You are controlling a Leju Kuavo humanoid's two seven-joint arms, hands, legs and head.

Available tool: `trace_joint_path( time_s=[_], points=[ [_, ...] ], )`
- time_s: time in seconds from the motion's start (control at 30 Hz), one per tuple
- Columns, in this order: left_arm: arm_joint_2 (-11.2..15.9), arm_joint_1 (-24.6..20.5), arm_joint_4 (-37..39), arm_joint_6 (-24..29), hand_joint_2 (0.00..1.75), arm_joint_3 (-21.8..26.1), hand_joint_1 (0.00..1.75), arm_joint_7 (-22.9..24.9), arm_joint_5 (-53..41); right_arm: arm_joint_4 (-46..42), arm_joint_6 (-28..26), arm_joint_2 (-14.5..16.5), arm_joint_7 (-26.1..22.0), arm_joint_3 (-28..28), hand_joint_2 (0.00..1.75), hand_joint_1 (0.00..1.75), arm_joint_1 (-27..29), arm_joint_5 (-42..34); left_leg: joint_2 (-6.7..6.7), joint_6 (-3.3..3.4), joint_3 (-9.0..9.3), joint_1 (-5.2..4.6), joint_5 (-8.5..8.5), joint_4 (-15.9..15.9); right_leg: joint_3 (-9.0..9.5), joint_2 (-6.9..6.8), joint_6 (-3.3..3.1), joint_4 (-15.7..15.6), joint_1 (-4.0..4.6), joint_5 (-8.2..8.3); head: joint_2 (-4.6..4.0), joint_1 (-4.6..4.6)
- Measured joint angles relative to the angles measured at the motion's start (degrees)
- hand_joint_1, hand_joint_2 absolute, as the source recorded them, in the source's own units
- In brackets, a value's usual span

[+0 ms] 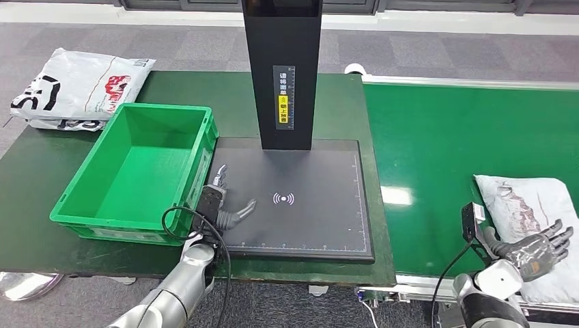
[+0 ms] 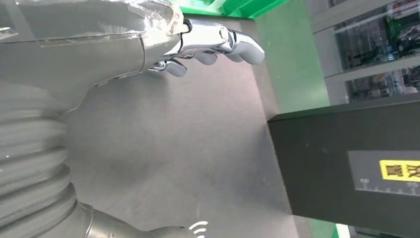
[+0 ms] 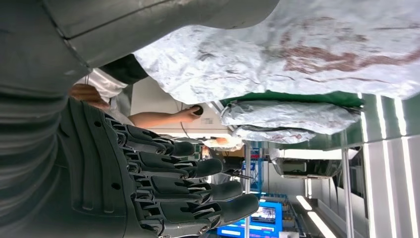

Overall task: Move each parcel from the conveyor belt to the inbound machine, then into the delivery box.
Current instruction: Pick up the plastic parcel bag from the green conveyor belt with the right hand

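Head view, read from nine o'clock across to three: a printed white parcel bag (image 1: 76, 87) lies on the dark green table (image 1: 41, 171) at about ten o'clock, behind the delivery box (image 1: 136, 171), a green crate with nothing inside. Just right of the crate sits the inbound machine (image 1: 293, 198), a flat black scan pad with a black post rising at twelve o'clock. The left hand (image 1: 222, 205) rests over the pad's near-left corner, fingers (image 2: 233, 42) released and loosely spread, holding nothing. Farther right runs the green conveyor belt (image 1: 437, 143), and at about four o'clock the parcel (image 1: 529, 205), a white crinkled bag, lies on it. The right hand (image 1: 539, 249) is on the parcel's near end, fingers (image 3: 198, 191) stretched out flat and unclenched; no grip is made.

The step in hand looks like picking this parcel off the belt. To do it well, I would work the thumb under the soft near edge and close the fingers over the top, gathering enough film that the bag does not slip. Lift clear of the belt rim before swinging towards nine o'clock, and keep the left hand off the scan mark so the pad is free
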Motion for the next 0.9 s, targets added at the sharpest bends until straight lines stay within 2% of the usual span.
trace_joint_path(
  time_s=[0.7, 0.9],
  points=[
    [-0.5, 1.0, 0.1, 1.1, 1.75, 0.0, 0.0, -0.8, -0.1, 7.4, 1.0, -2.3, 0.4, 0.0, 1.75, 0.0, -0.2, 0.5, 0.01, 0.06, 0.0, -0.02, -0.04, 0.0, 0.01, 0.01, 0.01, 0.0, -0.02, 0.0, 0.0, 0.0],
    [-0.5, 1.0, 0.2, 1.1, 1.75, 0.0, 0.0, -0.8, -0.1, 8.0, 3.0, -2.4, 0.6, 0.0, 1.75, 0.0, -0.2, 0.2, 0.01, 0.06, 0.0, -0.02, -0.04, 0.0, 0.01, 0.01, 0.01, 0.0, -0.02, 0.0, 0.0, 0.0]
  ],
)
